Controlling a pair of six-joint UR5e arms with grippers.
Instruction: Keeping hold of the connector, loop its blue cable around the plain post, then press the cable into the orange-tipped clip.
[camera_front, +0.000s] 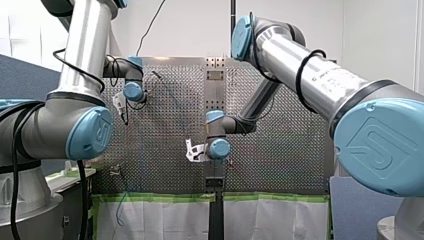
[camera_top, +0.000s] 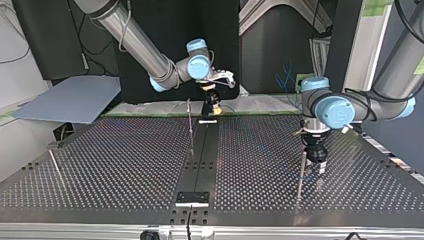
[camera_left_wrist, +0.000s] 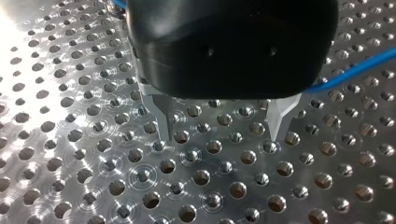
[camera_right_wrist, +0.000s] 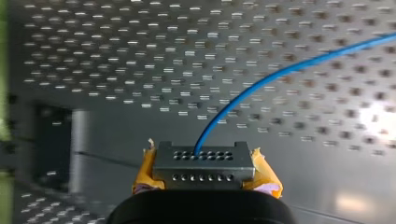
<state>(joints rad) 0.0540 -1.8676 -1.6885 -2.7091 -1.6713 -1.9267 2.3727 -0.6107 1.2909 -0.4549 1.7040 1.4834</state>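
Note:
My right gripper (camera_right_wrist: 201, 158) is shut on a grey connector (camera_right_wrist: 201, 170), which sits between its yellow pads (camera_right_wrist: 145, 173). A blue cable (camera_right_wrist: 280, 74) runs out of the connector's face and away over the perforated plate. In the top view that gripper (camera_top: 213, 106) hangs at the far middle of the table. My left gripper (camera_left_wrist: 219, 135) is open, its metal fingers (camera_left_wrist: 163, 119) wide apart just above the plate with nothing between them. The blue cable (camera_left_wrist: 355, 70) passes beside its body. In the top view it (camera_top: 316, 169) stands right next to a thin metal post (camera_top: 301, 175).
A second thin post (camera_top: 190, 125) rises near the table's (camera_top: 125, 165) middle strip, close to my right gripper. A third rod (camera_top: 54, 162) leans at the top view's left. A dark plate (camera_top: 192, 198) sits at the near edge.

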